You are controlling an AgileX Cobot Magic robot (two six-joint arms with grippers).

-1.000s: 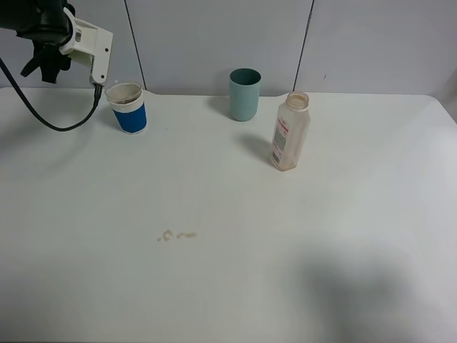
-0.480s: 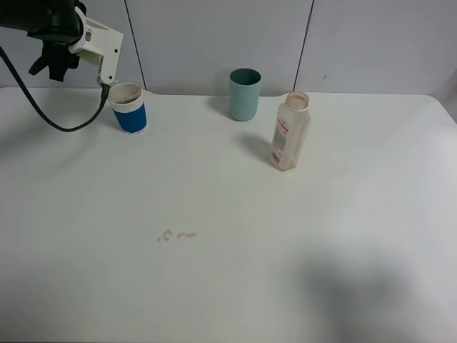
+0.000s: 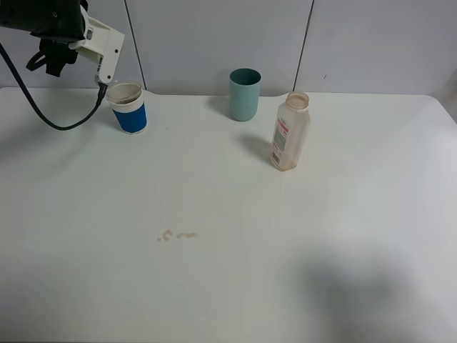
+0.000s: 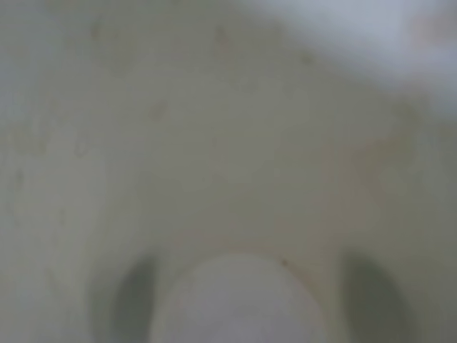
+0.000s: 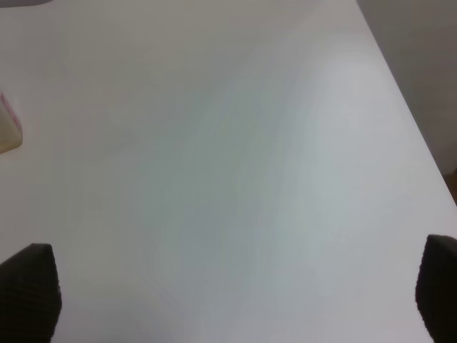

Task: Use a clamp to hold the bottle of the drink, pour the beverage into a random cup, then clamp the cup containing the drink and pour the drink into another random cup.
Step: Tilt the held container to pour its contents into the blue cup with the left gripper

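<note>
**White tabletop, bottle upright, left arm up by the blue cup**

White tabletop (image 3: 335, 236) fills the exterior high view. Left arm (image 3: 43, 21) sits at the far-left back corner, its white camera mount (image 3: 103, 50) just above and beside the blue-and-white cup (image 3: 128, 108). I can see the left pincer from outside. Its wrist view is one blurred pale yellow-green surface, so I read the pincer as together but can't tell what, if anything, it grips.

Right pincer (image 5: 232, 293): fingertips (image 5: 28, 286) wide apart, nothing between them, over bare tabletop, bottle edge just in shot.

Bottle (image 3: 290, 132) stands upright right of centre, uncapped and looking near empty. Teal cup (image 3: 245, 94) is behind it to the left, apart. Small brown drips (image 3: 177, 234) lie left of centre, nearer the front.
</note>
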